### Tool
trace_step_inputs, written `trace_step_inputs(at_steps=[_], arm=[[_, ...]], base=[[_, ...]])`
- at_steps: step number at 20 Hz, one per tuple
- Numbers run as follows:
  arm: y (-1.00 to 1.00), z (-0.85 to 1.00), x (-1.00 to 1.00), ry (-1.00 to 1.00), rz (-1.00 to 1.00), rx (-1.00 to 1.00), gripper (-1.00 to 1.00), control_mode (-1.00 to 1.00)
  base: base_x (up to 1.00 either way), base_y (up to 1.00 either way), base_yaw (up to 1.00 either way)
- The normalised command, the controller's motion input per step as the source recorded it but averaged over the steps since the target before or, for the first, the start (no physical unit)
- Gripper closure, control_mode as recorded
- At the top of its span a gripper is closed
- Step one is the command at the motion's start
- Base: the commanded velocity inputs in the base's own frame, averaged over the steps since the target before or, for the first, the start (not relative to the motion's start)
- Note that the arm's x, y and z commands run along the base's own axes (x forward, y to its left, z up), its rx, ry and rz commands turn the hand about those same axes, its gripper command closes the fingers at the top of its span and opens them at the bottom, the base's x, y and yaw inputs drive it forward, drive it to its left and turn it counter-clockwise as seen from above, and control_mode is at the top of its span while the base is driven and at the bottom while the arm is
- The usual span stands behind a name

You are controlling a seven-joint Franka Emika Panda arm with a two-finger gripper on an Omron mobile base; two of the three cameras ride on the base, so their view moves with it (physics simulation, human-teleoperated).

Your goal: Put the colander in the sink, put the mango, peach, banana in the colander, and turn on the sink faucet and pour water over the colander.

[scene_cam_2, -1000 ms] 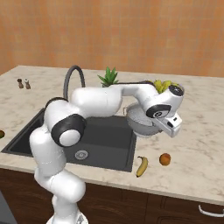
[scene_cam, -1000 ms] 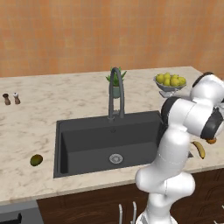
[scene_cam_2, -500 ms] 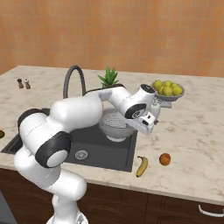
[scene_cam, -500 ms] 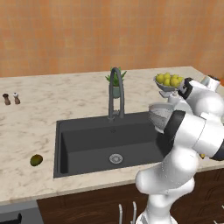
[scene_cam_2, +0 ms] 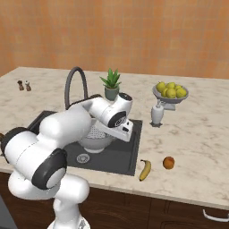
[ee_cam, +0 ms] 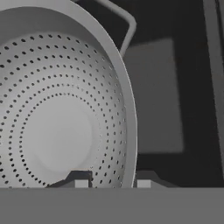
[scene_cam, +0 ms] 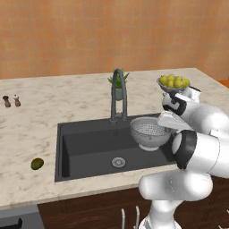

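My gripper [ee_cam: 114,181] is shut on the rim of the colander [ee_cam: 61,109], one fingertip inside the bowl and one outside. The silver perforated colander [scene_cam: 150,132] hangs upright in the right half of the dark sink [scene_cam: 89,147]; I cannot tell whether it touches the floor. From the right, the hand [scene_cam_2: 120,132] hides part of the colander [scene_cam_2: 96,136]. The gooseneck faucet [scene_cam: 118,96] stands behind the basin, with no stream. A mango [scene_cam: 37,164] lies on the counter left of the sink. The banana [scene_cam_2: 144,170] and peach [scene_cam_2: 168,163] lie to the sink's right.
A grey pedestal bowl of yellow fruit [scene_cam_2: 170,91] stands at the back right, a white bottle [scene_cam_2: 156,114] just in front of it. A potted plant [scene_cam_2: 111,85] sits behind the sink beside the faucet. Two small shakers [scene_cam: 11,101] stand far left.
The arm has swung left and down, carrying the colander from above the right counter into the right half of the sink. The fruits have not moved.
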Motion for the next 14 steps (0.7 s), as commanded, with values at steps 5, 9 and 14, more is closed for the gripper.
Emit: trace_step_inputs(at_steps=[5,9,14], arm=[[0.72,-0.47,-0.06,0.01,0.13,0.0,1.0,-1.0],[0.27,-0.36,0.0,0.0,0.03,0.0,1.0,-1.0],[0.43,-0.5,0.17,0.0,0.02,0.0,1.0,-1.0]], base=[[0.0,0.0,0.0],[0.0,0.0,0.0],[0.0,0.0,0.0]])
